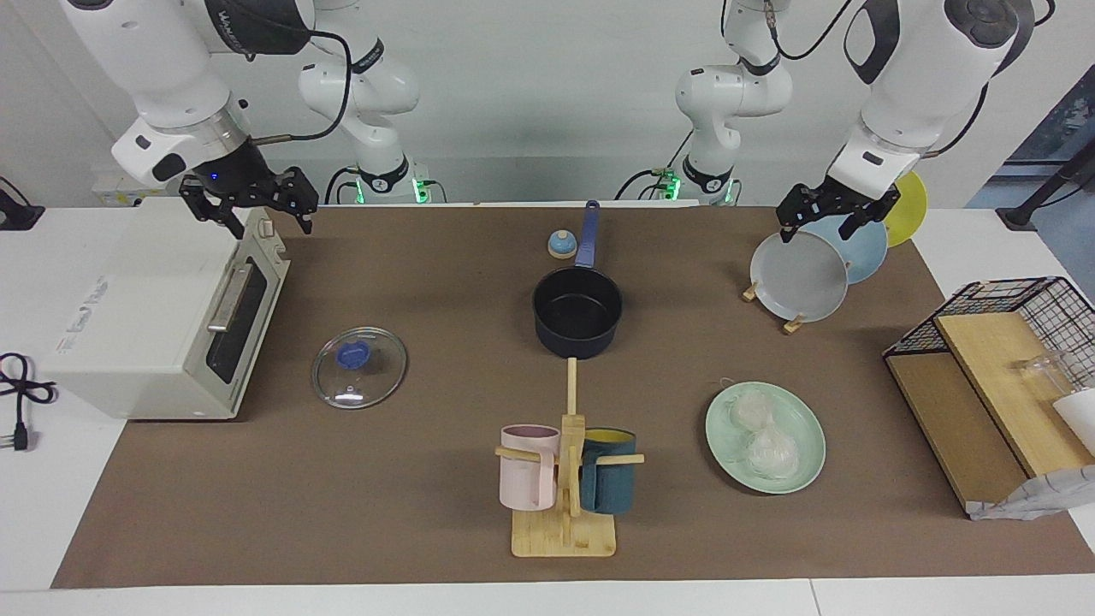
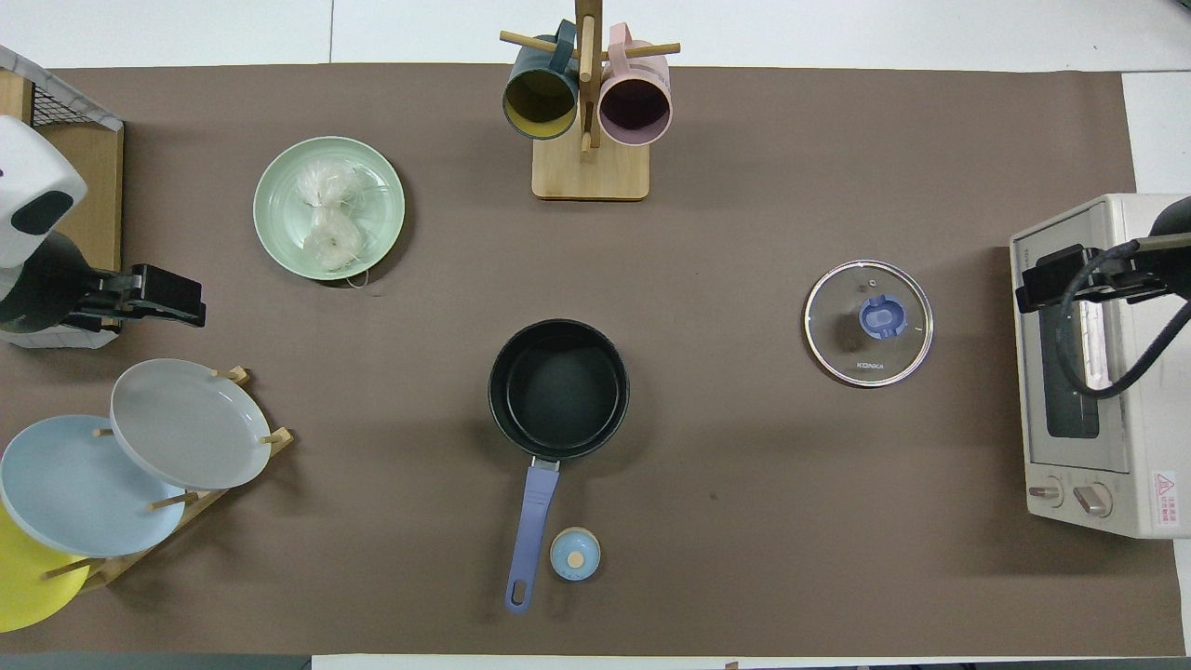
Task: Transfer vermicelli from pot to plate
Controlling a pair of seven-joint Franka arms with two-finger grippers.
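We see the left gripper [image 1: 828, 219] raised, fingers apart, over the grey plate [image 1: 800, 275], the right gripper [image 1: 250, 205] likewise spread above the toaster oven [image 1: 154, 316], both well apart from the empty pot [image 1: 577, 311] and from the vermicelli [image 1: 761, 432] on the mint-green plate [image 1: 808, 436].

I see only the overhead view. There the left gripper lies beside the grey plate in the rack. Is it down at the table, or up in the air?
Observer: Up in the air. In the facing view the left gripper hangs over the grey plate, open and holding nothing.
Operator: And the right gripper, does it rest on the oven?
Observer: It seems not. The right gripper hangs over the oven at its door edge, open and holding nothing, and I see no contact.
Operator: Is the oven shut?
Observer: Yes. The facing view shows the door closed flat against the front.
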